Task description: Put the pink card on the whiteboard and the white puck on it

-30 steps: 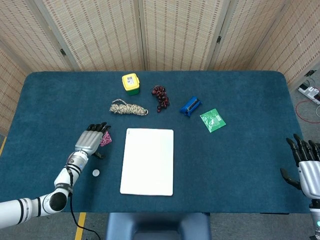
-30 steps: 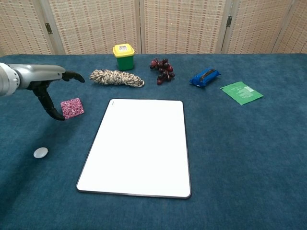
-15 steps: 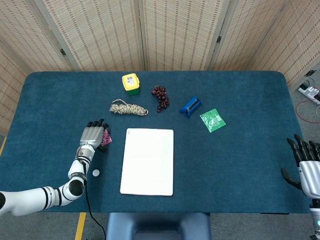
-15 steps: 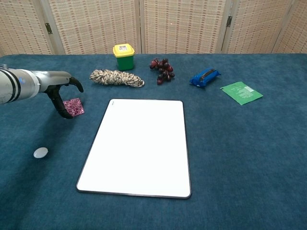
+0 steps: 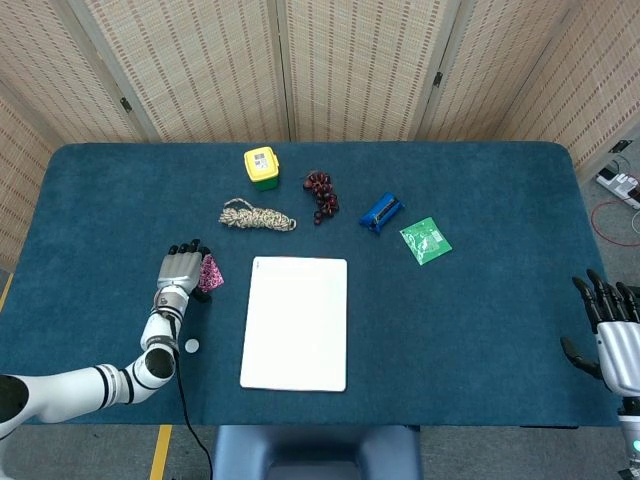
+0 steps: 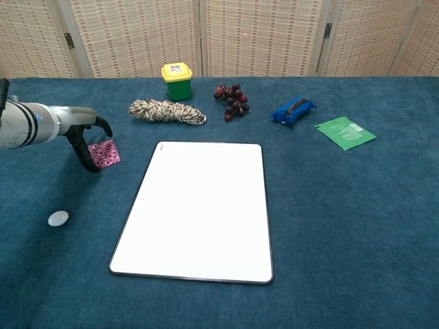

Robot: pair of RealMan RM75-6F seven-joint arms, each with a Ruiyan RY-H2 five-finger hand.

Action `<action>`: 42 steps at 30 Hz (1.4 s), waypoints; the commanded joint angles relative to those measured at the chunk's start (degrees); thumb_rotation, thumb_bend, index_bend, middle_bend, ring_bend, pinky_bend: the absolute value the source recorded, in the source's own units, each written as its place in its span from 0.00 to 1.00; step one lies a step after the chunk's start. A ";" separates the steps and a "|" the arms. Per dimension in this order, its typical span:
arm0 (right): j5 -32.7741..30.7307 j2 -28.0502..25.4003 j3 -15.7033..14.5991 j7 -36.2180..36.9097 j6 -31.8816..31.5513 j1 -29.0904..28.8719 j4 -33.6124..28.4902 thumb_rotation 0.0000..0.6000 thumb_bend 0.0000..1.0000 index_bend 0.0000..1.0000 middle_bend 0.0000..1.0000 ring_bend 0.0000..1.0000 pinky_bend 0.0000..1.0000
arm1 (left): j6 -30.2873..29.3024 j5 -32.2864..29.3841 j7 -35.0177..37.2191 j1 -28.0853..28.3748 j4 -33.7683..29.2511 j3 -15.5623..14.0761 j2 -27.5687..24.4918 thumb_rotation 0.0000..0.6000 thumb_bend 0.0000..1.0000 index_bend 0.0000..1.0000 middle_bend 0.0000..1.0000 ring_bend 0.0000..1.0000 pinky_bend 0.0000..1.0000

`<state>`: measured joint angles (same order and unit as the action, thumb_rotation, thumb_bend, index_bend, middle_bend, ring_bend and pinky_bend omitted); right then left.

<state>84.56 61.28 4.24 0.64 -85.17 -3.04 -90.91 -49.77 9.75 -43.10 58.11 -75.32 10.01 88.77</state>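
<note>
Pink patterned card (image 6: 103, 153) lies flat on the blue cloth table (image 5: 480, 300), just left of the white rectangular whiteboard (image 6: 200, 208), in the same spot as a second ago. Since then the left hand (image 5: 181, 270) has drawn closer over the card's left edge, its dark fingers (image 6: 84, 152) curled down apart beside it; whether they touch it I cannot tell. Small white puck (image 6: 58, 218) sits nearer the table's front edge, unmoved. Right hand (image 5: 612, 330), partly cut off at the frame edge, shows fingers spread, holding nothing.

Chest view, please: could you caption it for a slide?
Left hand reaches the pink card beside the whiteboard.
</note>
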 commanded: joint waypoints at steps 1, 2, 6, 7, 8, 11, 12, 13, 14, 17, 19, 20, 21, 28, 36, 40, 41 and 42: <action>0.03 0.03 -0.05 0.15 -0.05 0.07 0.08 1.00 0.34 0.00 0.03 0.08 0.00 | -0.07 -1.27 -0.38 0.41 0.64 0.25 0.27 1.00 0.24 0.17 0.00 0.02 0.00; 0.02 0.03 -0.07 0.20 -0.08 0.11 0.12 1.00 0.34 0.00 0.03 0.08 0.00 | -0.02 -1.56 -0.43 0.49 0.80 0.33 0.30 1.00 0.24 0.17 0.00 0.02 0.00; -0.06 0.02 -0.04 0.38 -0.27 0.25 0.26 1.00 0.34 0.00 0.03 0.08 0.00 | 0.28 -2.73 -0.90 0.78 1.46 0.34 0.43 1.00 0.24 0.17 0.00 0.02 0.00; -0.06 0.04 -0.03 0.39 -0.31 0.26 0.29 1.00 0.34 0.00 0.03 0.08 0.00 | 0.31 -3.00 -1.00 0.83 1.60 0.34 0.50 1.00 0.24 0.17 0.00 0.02 0.00; -0.05 0.06 -0.03 0.46 -0.33 0.28 0.30 1.00 0.34 0.00 0.03 0.08 0.00 | 0.36 -3.31 -1.06 0.89 1.81 0.39 0.62 1.00 0.24 0.17 0.00 0.02 0.00; -0.04 0.09 -0.04 0.60 -0.25 0.25 0.39 1.00 0.34 0.00 0.04 0.08 0.00 | 0.61 -3.70 -1.29 1.01 2.30 0.32 0.91 1.00 0.24 0.17 0.00 0.02 0.00; -0.03 0.11 -0.06 0.63 -0.25 0.27 0.41 1.00 0.34 0.00 0.04 0.08 0.00 | 0.68 -3.75 -1.30 1.03 2.42 0.32 0.99 1.00 0.24 0.17 0.00 0.02 0.00; -0.03 0.16 -0.08 0.67 -0.25 0.28 0.43 1.00 0.34 0.00 0.04 0.08 0.00 | 0.72 -3.73 -1.34 1.06 2.56 0.30 1.09 1.00 0.24 0.18 0.00 0.02 0.00; -0.05 0.25 -0.09 0.74 -0.22 0.29 0.48 1.00 0.34 0.00 0.04 0.08 0.00 | 0.77 -3.79 -1.48 1.11 2.68 0.21 1.18 1.00 0.24 0.18 0.00 0.02 0.00; -0.13 0.41 -0.10 0.91 -0.07 0.26 0.62 1.00 0.34 0.00 0.03 0.08 0.00 | 0.83 -4.05 -1.53 1.20 2.81 0.29 1.44 1.00 0.24 0.18 0.00 0.02 0.00; -0.10 0.39 -0.11 0.85 -0.07 0.26 0.60 1.00 0.34 0.00 0.03 0.08 0.00 | 0.53 -3.85 -1.55 1.26 3.10 0.29 1.73 1.00 0.25 0.18 0.00 0.02 0.00; -0.08 0.37 -0.10 0.82 -0.11 0.27 0.56 1.00 0.34 0.00 0.03 0.08 0.00 | 0.44 -3.76 -1.54 1.27 3.29 0.29 1.91 1.00 0.25 0.18 0.00 0.02 0.00; -0.04 0.34 -0.08 0.76 -0.19 0.28 0.48 1.00 0.34 0.00 0.03 0.09 0.00 | 0.45 -3.89 -1.57 1.28 3.52 0.34 2.09 1.00 0.25 0.18 0.00 0.02 0.00; 0.01 0.28 -0.18 0.61 -0.40 0.48 0.16 1.00 0.34 0.00 0.04 0.09 0.00 | 1.10 -5.69 -2.31 1.51 5.20 0.66 2.69 1.00 0.25 0.19 0.00 0.03 0.00; -0.04 0.30 -0.20 0.43 -0.33 0.51 -0.03 1.00 0.34 0.00 0.04 0.09 0.00 | 1.24 -6.14 -2.68 1.38 5.90 0.84 2.93 1.00 0.25 0.20 0.00 0.03 0.00; -0.06 0.29 -0.21 0.45 -0.28 0.51 -0.05 1.00 0.34 0.00 0.04 0.09 0.00 | 0.78 -4.78 -1.92 1.01 5.95 1.04 3.28 1.00 0.25 0.24 0.00 0.04 0.00; -0.07 0.28 -0.21 0.47 -0.25 0.51 -0.04 1.00 0.34 0.00 0.04 0.09 0.00 | 0.76 -4.50 -1.80 0.91 5.90 1.04 3.32 1.00 0.25 0.25 0.00 0.04 0.00; -0.07 0.28 -0.22 0.47 -0.23 0.51 -0.03 1.00 0.34 0.00 0.04 0.08 0.00 | 0.69 -4.14 -1.59 0.78 5.85 1.09 3.38 1.00 0.25 0.26 0.00 0.04 0.00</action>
<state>84.49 61.56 4.02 1.11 -85.41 -2.53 -90.94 -48.99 5.35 -44.89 59.04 -69.43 11.05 92.06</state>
